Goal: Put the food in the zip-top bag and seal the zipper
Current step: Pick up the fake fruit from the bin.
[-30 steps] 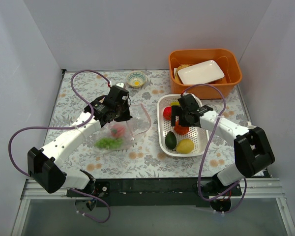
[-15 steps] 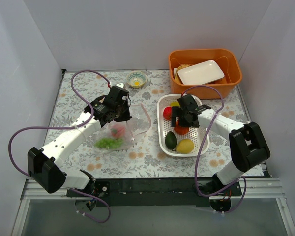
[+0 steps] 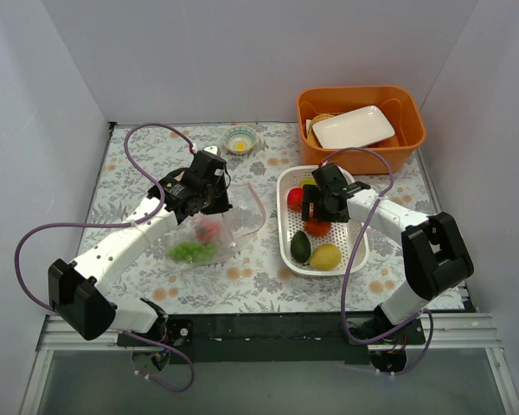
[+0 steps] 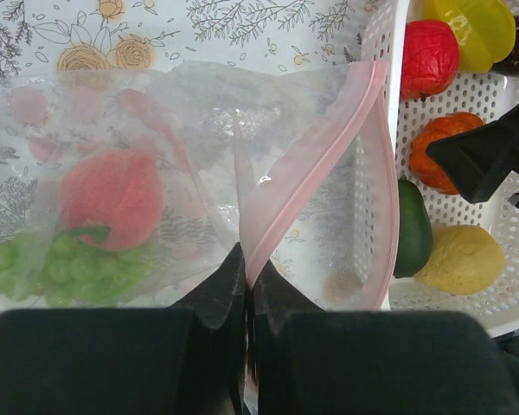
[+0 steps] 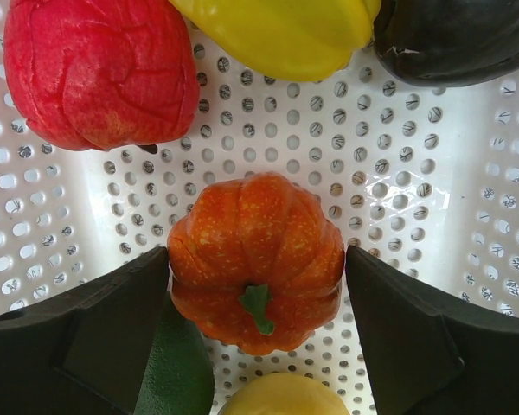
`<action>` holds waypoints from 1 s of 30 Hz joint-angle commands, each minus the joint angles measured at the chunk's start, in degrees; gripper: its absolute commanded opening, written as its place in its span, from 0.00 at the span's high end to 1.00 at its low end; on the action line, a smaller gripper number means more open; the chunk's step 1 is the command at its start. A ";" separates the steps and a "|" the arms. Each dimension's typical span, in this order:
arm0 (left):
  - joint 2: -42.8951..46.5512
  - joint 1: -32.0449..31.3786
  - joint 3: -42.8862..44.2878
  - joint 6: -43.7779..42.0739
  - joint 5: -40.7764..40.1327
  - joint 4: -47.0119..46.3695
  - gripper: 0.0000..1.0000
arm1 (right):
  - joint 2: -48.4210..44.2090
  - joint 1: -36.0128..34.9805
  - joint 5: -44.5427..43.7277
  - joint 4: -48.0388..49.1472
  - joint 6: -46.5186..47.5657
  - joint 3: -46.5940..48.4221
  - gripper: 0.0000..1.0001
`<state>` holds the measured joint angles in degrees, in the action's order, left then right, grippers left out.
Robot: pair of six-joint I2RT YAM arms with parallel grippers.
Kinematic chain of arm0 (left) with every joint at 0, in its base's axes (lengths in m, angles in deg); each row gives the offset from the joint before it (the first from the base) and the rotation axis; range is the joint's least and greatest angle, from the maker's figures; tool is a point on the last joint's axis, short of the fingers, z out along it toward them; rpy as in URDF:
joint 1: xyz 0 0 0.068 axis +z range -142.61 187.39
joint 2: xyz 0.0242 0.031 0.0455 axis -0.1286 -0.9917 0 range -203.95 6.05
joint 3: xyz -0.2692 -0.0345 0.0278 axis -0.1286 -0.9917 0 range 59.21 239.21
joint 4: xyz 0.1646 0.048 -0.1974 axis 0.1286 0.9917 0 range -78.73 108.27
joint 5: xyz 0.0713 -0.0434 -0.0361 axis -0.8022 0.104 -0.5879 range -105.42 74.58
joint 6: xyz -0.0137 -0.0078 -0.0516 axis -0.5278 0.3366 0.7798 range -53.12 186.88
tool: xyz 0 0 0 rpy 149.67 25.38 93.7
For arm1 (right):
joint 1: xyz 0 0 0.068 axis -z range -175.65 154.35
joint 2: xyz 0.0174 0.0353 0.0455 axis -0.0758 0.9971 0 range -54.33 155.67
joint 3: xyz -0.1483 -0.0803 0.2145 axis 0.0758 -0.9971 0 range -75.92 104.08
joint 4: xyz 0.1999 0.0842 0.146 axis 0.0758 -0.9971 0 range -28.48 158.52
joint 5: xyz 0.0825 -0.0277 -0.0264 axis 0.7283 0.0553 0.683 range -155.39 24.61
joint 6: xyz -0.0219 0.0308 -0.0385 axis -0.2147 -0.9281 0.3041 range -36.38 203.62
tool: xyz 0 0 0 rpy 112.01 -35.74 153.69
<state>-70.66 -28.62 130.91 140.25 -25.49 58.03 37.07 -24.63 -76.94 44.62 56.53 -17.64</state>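
Observation:
The clear zip-top bag (image 3: 216,232) lies on the flowered table with a pink fruit (image 4: 111,197) and green grapes (image 4: 60,266) inside. My left gripper (image 4: 246,270) is shut on the pink zipper strip (image 4: 316,156) at the bag's mouth and holds it up and open. My right gripper (image 5: 256,278) is open inside the white basket (image 3: 356,246), its fingers on either side of the orange fruit (image 5: 256,259). A red fruit (image 5: 99,69), a yellow fruit (image 5: 277,30), the avocado (image 3: 301,247) and a second yellow fruit (image 3: 326,257) also lie in the basket.
An orange bin (image 3: 411,121) with a white plate (image 3: 353,126) stands at the back right. A small bowl (image 3: 240,139) sits at the back centre. A dark rounded thing (image 5: 450,39) lies at the basket's far end. White walls enclose the table.
My right gripper has moved down slightly and settled over the orange fruit. The left gripper and the bag have not moved.

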 commanded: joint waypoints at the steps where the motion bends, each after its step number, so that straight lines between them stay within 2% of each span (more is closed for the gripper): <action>1: 2.35 0.15 0.28 0.03 -0.48 0.43 1.00 | -1.04 0.23 -0.14 -0.97 -0.59 -0.45 0.09; 7: 2.79 0.15 -0.24 0.38 -0.40 0.00 1.00 | 0.27 0.14 -0.49 -2.03 0.64 0.87 0.08; 16: 3.14 0.15 -0.34 0.47 -0.39 0.08 1.00 | 0.63 0.14 0.92 -1.32 0.55 0.78 0.15; 18: 3.05 0.15 -0.16 0.29 -0.31 -0.01 1.00 | 0.36 0.23 1.09 -1.32 0.55 0.78 0.20; 20: 2.88 0.15 -0.16 0.38 -0.31 0.00 1.00 | -0.51 0.14 1.27 -0.89 0.46 0.43 0.31; 25: 3.23 0.15 -0.33 0.38 -0.22 -0.09 1.00 | -5.52 0.23 1.80 1.93 0.64 -2.12 0.50; 30: 3.32 0.15 -0.69 0.38 -0.04 -0.27 1.00 | -10.17 0.14 -1.19 -1.14 -0.24 -0.45 0.50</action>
<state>-70.11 -28.62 130.81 140.42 -25.47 58.01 31.93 -24.58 -75.96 44.40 56.84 -19.81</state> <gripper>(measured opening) 0.010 0.823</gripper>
